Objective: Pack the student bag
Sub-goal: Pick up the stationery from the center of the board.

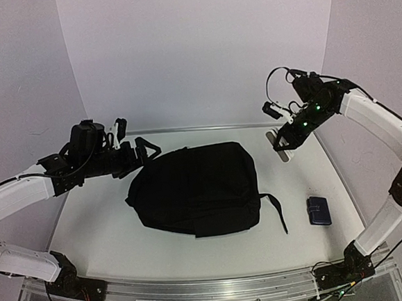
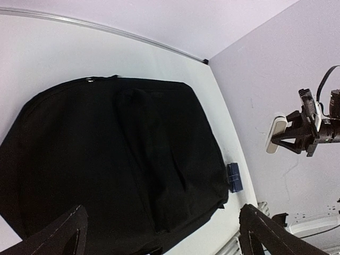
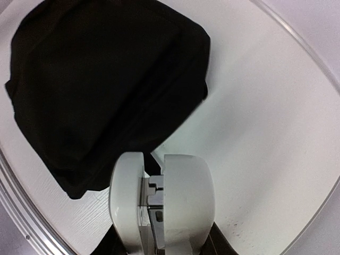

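The student bag (image 1: 193,189) is a large black backpack lying flat and closed in the middle of the table; it also fills the left wrist view (image 2: 117,159) and shows in the right wrist view (image 3: 101,79). My left gripper (image 1: 135,156) hovers at the bag's back left edge, open and empty, with its black fingers (image 2: 58,236) spread wide over the fabric. My right gripper (image 1: 284,140) is raised above the back right of the table, shut on a white rounded object with metal inside (image 3: 159,196), apart from the bag.
A small dark-blue case (image 1: 319,209) lies on the table right of the bag, also in the left wrist view (image 2: 234,177). A black strap (image 1: 275,211) trails from the bag towards it. White walls enclose the table; a metal rail (image 1: 212,289) runs along the near edge.
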Available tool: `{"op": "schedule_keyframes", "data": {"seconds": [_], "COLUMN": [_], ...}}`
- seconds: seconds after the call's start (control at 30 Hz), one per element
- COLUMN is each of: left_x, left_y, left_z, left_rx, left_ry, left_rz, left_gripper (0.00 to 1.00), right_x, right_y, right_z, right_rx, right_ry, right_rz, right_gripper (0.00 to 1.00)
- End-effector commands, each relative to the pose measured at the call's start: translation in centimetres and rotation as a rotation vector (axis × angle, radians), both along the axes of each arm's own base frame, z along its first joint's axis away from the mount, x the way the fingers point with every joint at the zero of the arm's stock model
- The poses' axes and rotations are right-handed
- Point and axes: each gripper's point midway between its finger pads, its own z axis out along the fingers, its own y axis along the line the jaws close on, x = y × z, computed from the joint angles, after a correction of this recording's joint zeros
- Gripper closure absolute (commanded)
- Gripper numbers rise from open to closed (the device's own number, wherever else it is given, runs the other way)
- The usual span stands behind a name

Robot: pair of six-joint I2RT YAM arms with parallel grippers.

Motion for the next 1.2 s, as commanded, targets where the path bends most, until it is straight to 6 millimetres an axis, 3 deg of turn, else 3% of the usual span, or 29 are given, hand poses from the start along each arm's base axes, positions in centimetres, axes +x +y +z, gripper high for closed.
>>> {"op": "schedule_keyframes", "data": {"seconds": [0.0,0.2,0.4,0.47,0.53,0.63,0.7,0.8,0.93,1.17], "left_x": [-0.7,-1.6,-3.0,-3.1,-2.8,-1.5,-0.8,0.4,1.1,0.2], "left_y": [-3.6,-7.6,-11.3,-11.6,-11.4,-10.6,-10.2,-10.4,-12.3,-16.2], "left_z": [3.9,3.6,2.8,2.6,2.8,3.1,3.4,3.3,2.9,5.6], "left_rx": [-0.110,-0.285,-0.341,-0.354,-0.368,-0.322,-0.273,-0.217,-0.165,-0.182], "left_ry": [-0.002,0.095,0.097,0.069,0.025,-0.054,-0.113,-0.157,-0.213,-0.354], "left_rz": [-0.176,-0.348,-0.460,-0.456,-0.427,-0.320,-0.244,-0.163,-0.150,-0.226], "left_gripper": [0.01,0.10,0.20,0.20,0.20,0.18,0.18,0.18,0.18,0.19], "right_x": [-3.2,-6.3,-7.1,-7.0,-6.0,-2.4,-0.6,1.1,2.5,2.9], "right_y": [3.0,7.4,10.8,12.0,13.0,13.8,13.7,13.8,14.5,15.0], "right_z": [3.2,4.3,5.4,6.2,7.7,10.5,11.3,10.7,9.9,8.8], "right_rx": [-0.002,-0.097,0.042,0.112,0.195,0.310,0.361,0.416,0.514,0.584], "right_ry": [-0.085,-0.201,-0.128,-0.101,-0.088,-0.129,-0.124,-0.072,0.046,0.178], "right_rz": [0.225,0.422,0.414,0.387,0.290,0.051,-0.101,-0.251,-0.428,-0.582], "right_gripper": [0.72,0.75,0.77,0.78,0.78,0.82,0.82,0.80,0.81,0.81]}}
